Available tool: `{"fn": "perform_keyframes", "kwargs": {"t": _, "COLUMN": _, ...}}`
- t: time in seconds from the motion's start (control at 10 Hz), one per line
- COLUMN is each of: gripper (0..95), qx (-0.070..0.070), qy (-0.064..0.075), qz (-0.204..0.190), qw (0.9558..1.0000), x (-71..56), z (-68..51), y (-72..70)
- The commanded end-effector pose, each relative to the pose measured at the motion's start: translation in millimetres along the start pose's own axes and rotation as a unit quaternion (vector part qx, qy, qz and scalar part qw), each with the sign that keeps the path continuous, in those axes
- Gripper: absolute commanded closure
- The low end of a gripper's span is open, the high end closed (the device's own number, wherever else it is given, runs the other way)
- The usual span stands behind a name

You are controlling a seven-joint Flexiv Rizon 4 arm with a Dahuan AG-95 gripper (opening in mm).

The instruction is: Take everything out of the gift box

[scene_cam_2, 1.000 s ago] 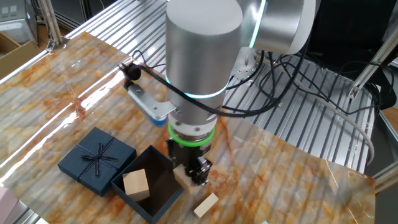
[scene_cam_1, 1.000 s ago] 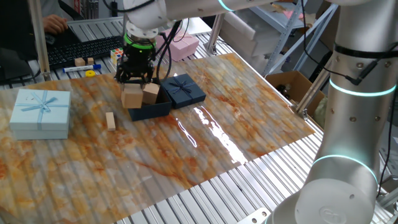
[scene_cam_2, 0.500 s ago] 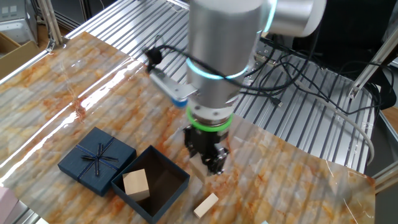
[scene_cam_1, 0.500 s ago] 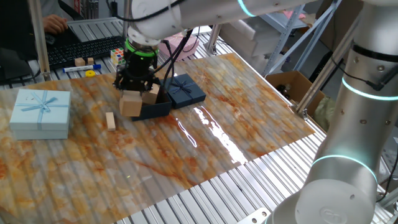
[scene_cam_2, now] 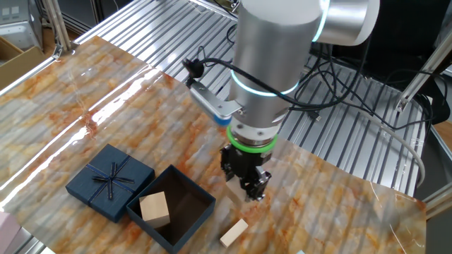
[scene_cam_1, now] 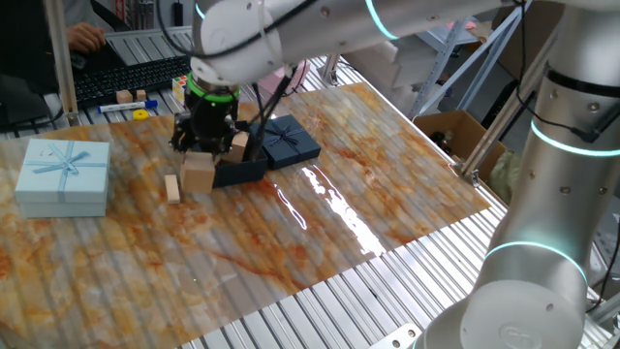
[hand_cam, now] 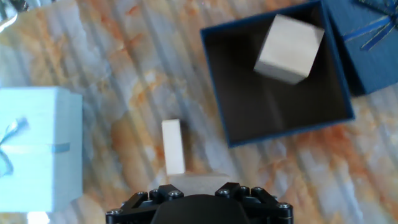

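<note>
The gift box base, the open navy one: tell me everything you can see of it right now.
The gift box is a small, square, dark navy box that looks like cardboard, with low walls and a dark inside. It sits open and flat on the marbled table. One pale wooden block is in it, tilted against a corner. Its ribboned lid lies alongside, touching or nearly touching one wall. A thin slab lies outside on the table. The gripper is beside the box, not in it.

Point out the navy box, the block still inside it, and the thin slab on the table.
Box [hand_cam: 217, 93]: hand view, left wall.
Block [hand_cam: 289, 48]: hand view, top face.
Slab [hand_cam: 173, 146]: hand view, upper face.
</note>
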State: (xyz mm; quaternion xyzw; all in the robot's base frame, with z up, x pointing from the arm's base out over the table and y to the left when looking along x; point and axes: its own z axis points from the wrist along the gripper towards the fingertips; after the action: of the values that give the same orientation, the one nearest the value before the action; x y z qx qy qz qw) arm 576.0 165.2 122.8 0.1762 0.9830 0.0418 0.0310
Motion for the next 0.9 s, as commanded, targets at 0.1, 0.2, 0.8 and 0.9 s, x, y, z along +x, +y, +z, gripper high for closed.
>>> {"fn": "perform_keyframes", "kwargs": {"t": 0.1, "gripper": 95.0, "qx": 0.001, "qy": -0.003, "qz": 0.001, "qw": 1.0, "x": 3.7, "z": 4.8, "y": -0.5}}
{"fn": "perform_keyframes", "kwargs": {"t": 0.2, "gripper": 95.0, "qx": 0.005, "qy": -0.007, "qz": 0.0, "qw": 1.0, "x": 6.2, "z": 7.8, "y": -0.4}}
{"fn": "perform_keyframes", "kwargs": {"t": 0.8, "gripper": 95.0, "qx": 0.005, "qy": -0.012, "qz": -0.016, "qw": 0.9998, "x": 1.2, "z": 39.8, "y": -0.1}}
{"fn": "perform_keyframes", "kwargs": {"t": 0.9, "gripper": 95.0, "qx": 0.006, "qy": -0.013, "qz": -0.017, "qw": 0.9998, "x": 1.0, "z": 44.7, "y": 0.9}}
